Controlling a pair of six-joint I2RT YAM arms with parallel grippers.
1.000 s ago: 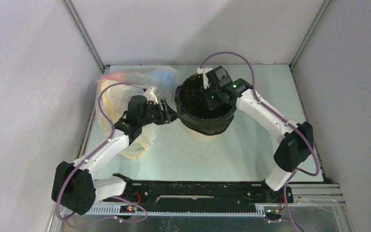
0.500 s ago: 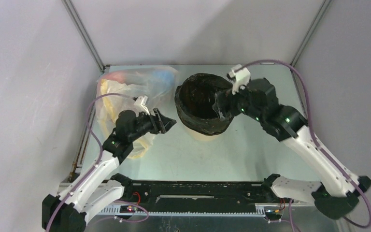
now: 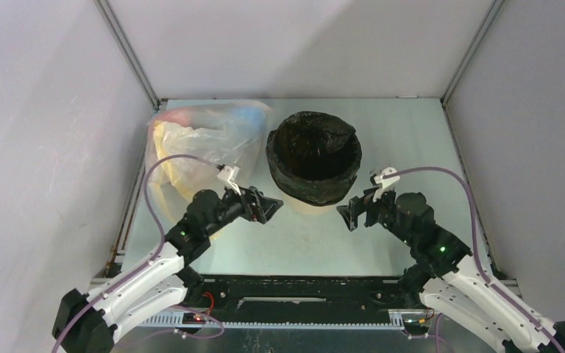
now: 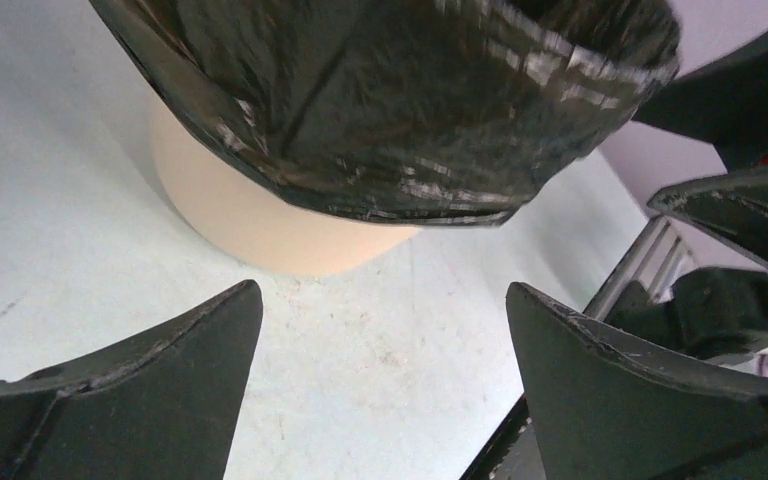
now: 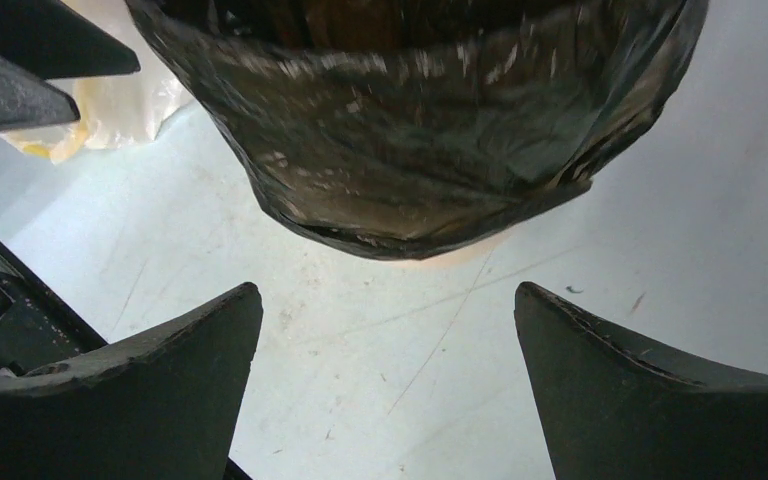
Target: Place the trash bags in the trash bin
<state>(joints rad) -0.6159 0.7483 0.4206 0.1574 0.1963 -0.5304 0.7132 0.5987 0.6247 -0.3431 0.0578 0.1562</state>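
glossy crinkled black plastic trash bag (image 3: 313, 151) lines smooth matt tan bin (image 4: 260, 215).

Glossy black trash bag (image 3: 313, 151) lines upright tan trash bin (image 4: 260, 215), folded over its rim

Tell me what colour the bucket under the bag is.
Tan-beige bucket, clearest in the left wrist view.

A crumpled translucent clear plastic bag (image 3: 191, 143) with yellow, red and blue tints lies at the far-left corner of the pale tabletop (image 3: 412, 147).
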